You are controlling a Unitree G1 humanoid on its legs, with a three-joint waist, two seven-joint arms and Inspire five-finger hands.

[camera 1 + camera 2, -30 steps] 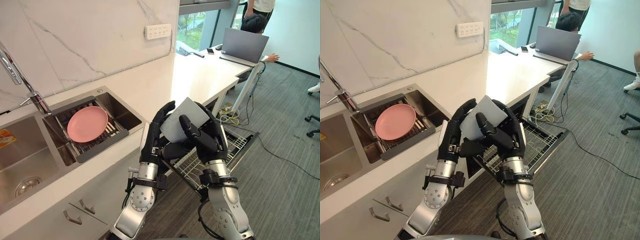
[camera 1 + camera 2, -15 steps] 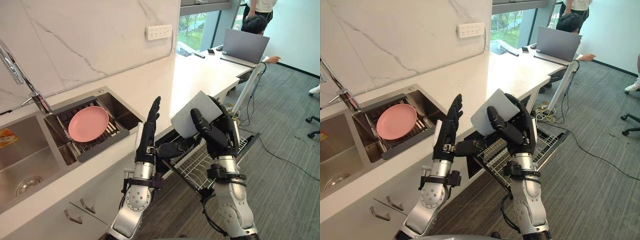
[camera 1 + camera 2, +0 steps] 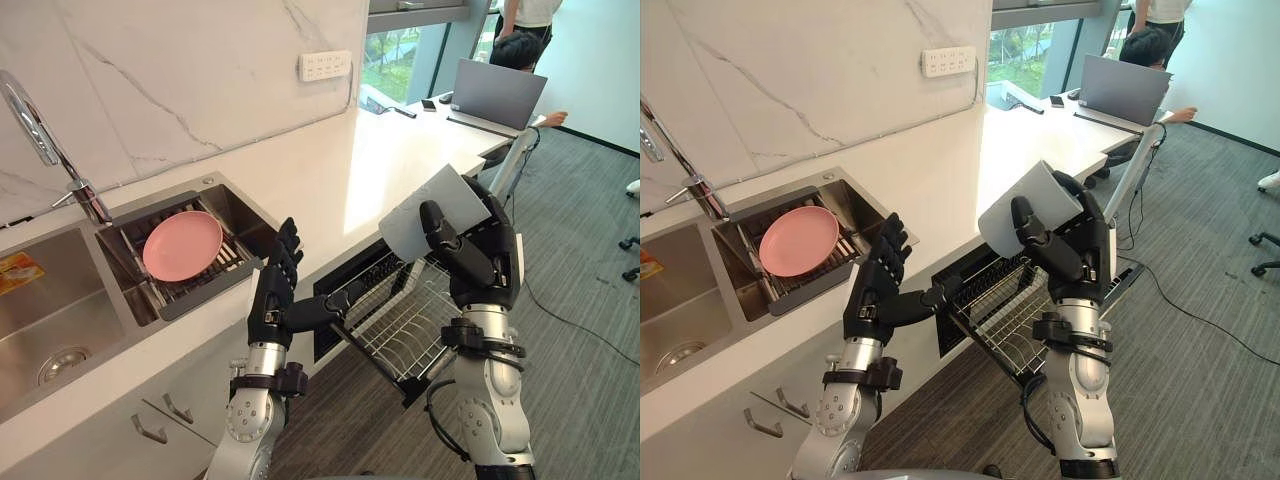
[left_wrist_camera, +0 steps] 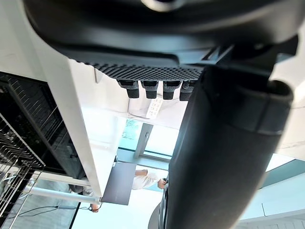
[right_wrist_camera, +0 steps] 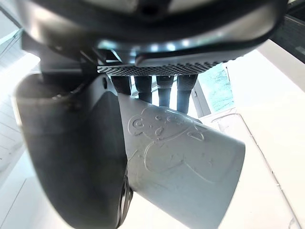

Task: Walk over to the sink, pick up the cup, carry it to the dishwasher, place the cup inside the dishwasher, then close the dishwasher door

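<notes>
Looking down from the left eye, the right hand (image 3: pixel 478 268) now holds the pale grey cup (image 3: pixel 432 215) all by itself, fingers and thumb wrapped round it. A second ago both hands held it. The left hand (image 3: pixel 276 296) has let go and moved off to the left, its fingers loose and holding nothing. The cup has moved right and hangs above the pulled-out wire dishwasher rack (image 3: pixel 398 328). I think the next job is to lower the cup into that rack, then shut the door.

From the right eye, the long white counter (image 3: pixel 1040 140) runs far back to a grey laptop (image 3: pixel 1125 88), where a person (image 3: pixel 1140 42) is. A round pink plate (image 3: pixel 798 241) lies in the steel sink (image 3: pixel 680 295) on the left. Grey carpet (image 3: pixel 1210 340) covers the floor on the right.

The left wrist view shows straight fingers (image 4: pixel 152 88) with nothing in them.

The right wrist view shows the cup (image 5: pixel 183 174) tight between thumb and fingers (image 5: pixel 164 90).
</notes>
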